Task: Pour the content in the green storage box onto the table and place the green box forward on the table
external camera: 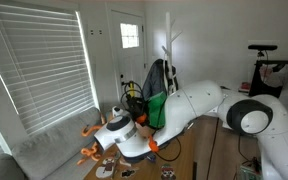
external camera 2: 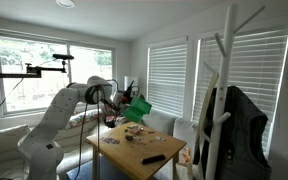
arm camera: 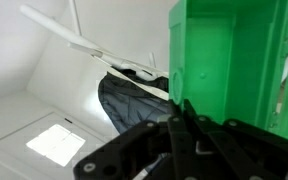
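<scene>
My gripper [arm camera: 189,125] is shut on a wall of the green storage box [arm camera: 234,50], which fills the right of the wrist view with its open inside showing. In both exterior views the box [external camera: 156,108] [external camera 2: 139,107] hangs tilted in the air above the brown wooden table [external camera 2: 134,152], held by the gripper [external camera 2: 127,103] at the end of the white arm. A few small items lie on the table top, among them a green piece [external camera 2: 134,130] and a black object [external camera 2: 152,158]. The table's surface shows almost whole in an exterior view [external camera: 189,160].
An orange octopus toy [external camera: 89,150] sits on the grey sofa [external camera: 44,150] beside the table. A white coat rack [external camera 2: 224,80] with a dark jacket [external camera 2: 242,125] stands close by. Windows with blinds line the walls.
</scene>
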Controlling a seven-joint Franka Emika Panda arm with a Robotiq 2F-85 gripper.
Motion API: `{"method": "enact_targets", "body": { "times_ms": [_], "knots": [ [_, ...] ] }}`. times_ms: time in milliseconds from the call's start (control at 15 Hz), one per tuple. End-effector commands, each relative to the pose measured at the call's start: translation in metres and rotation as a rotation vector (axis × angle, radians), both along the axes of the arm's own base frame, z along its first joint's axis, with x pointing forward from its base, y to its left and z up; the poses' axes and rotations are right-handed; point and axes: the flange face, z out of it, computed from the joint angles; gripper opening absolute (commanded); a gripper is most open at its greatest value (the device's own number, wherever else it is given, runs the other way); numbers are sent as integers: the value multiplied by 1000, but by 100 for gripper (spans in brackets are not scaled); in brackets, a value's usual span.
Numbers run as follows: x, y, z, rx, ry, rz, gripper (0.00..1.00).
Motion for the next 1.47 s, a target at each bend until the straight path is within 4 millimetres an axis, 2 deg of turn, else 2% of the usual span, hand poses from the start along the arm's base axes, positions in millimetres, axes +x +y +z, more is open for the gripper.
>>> {"method": "enact_targets", "body": {
  "times_ms": [0, 67, 200, 400, 600, 667, 733, 800, 867, 933, 1067, 1267, 1400],
  "knots": [
    [-29, -35, 52, 190, -70, -3, 1],
    [-37, -44, 65, 249, -95, -14, 1],
    [-49, -72, 77, 365, -141, -51, 1],
    [-60, -111, 79, 542, -208, -107, 1],
    [-54, -143, 70, 705, -287, -137, 1],
    [-52, -144, 65, 763, -299, -118, 1],
    [-44, -140, 70, 677, -257, -131, 6],
    [-43, -145, 66, 713, -271, -127, 6],
    [-42, -148, 63, 728, -277, -127, 1],
    [-39, -148, 59, 767, -293, -167, 1],
    [-33, -162, 58, 850, -371, -250, 1],
    [-33, -206, 64, 937, -438, -348, 1],
    [-33, -243, 70, 990, -485, -421, 1]
  ]
}}
